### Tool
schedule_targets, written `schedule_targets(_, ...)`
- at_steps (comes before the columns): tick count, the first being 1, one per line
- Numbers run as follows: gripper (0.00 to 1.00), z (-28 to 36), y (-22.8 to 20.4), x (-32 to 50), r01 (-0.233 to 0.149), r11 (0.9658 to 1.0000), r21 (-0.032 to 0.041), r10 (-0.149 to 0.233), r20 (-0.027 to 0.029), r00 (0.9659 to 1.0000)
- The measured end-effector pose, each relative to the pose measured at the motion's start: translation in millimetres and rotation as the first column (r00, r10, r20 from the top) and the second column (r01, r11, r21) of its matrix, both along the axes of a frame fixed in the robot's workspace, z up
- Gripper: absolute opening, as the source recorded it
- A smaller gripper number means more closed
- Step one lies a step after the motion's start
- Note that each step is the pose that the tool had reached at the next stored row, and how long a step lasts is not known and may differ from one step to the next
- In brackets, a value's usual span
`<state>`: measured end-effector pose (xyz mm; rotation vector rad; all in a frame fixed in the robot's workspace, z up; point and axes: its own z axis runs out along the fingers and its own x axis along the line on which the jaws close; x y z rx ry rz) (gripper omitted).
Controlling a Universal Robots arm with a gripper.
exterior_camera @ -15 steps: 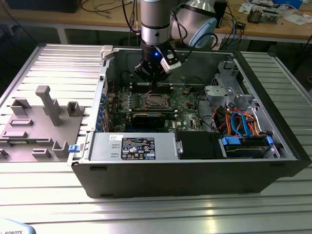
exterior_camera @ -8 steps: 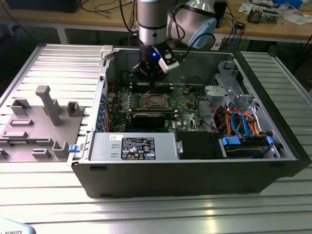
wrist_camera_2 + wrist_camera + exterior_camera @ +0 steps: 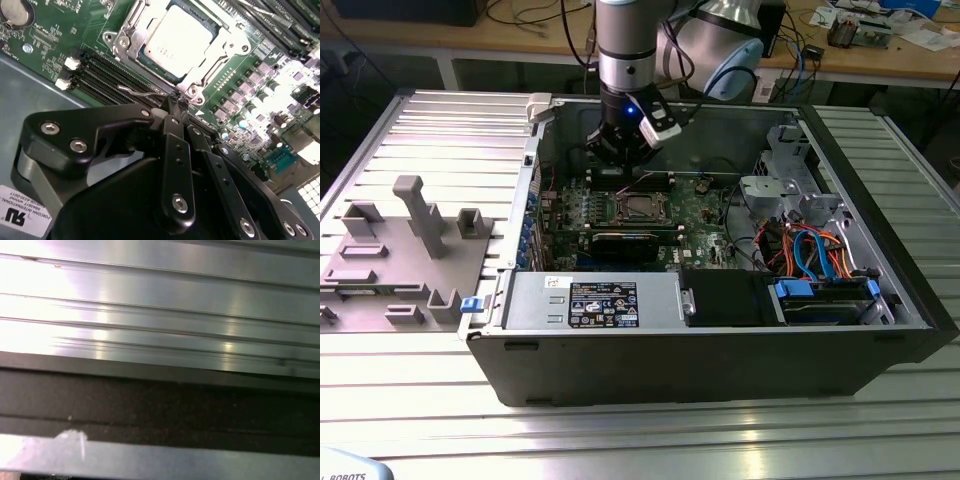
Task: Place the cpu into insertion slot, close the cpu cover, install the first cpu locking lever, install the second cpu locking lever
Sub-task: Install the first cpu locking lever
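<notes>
1. Gripper (image 3: 172,102): black, on a grey arm that comes down into an open computer case (image 3: 720,350). In the second wrist view its fingers are drawn together to a narrow tip, touching a thin wire lever (image 3: 142,92) at the near edge of the socket. Whether the lever is actually clamped cannot be told.
2. Cpu (image 3: 175,37): dull silver square, lying flat in the insertion slot (image 3: 642,208) just beyond the fingertips.
3. Cpu cover (image 3: 222,55): silvery frame lying down around the chip, the chip showing through its window.
4. Green circuit board (image 3: 65,30): floor of the case beneath the gripper; black memory slots (image 3: 107,72) run just beside the tip.
5. Power supply (image 3: 590,300): silver box with a label, along the case's near wall, well apart from the gripper.
6. Blue and orange cables (image 3: 810,250): at the exterior view's right of the gripper, inside the case.
7. Work surface (image 3: 440,130): ribbed aluminium table carrying the case; its ribs show in the first wrist view.
8. Grey fixture block (image 3: 400,250): on the table outside the case, at the exterior view's left.
9. Room: wooden benches (image 3: 880,55) with cables and small items behind the arm.
</notes>
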<state>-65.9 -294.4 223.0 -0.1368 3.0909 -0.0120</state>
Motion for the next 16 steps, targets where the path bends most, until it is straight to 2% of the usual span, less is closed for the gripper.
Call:
schedule_targets(9,0.11,-2.8,0.1,1.2,0.000,1.0000,-0.0003,0.000,-0.0003,1.0000)
schedule_targets(16,0.11,-5.1,0.1,8.9,0.000,1.0000,-0.0003,0.000,-0.0002,1.0000)
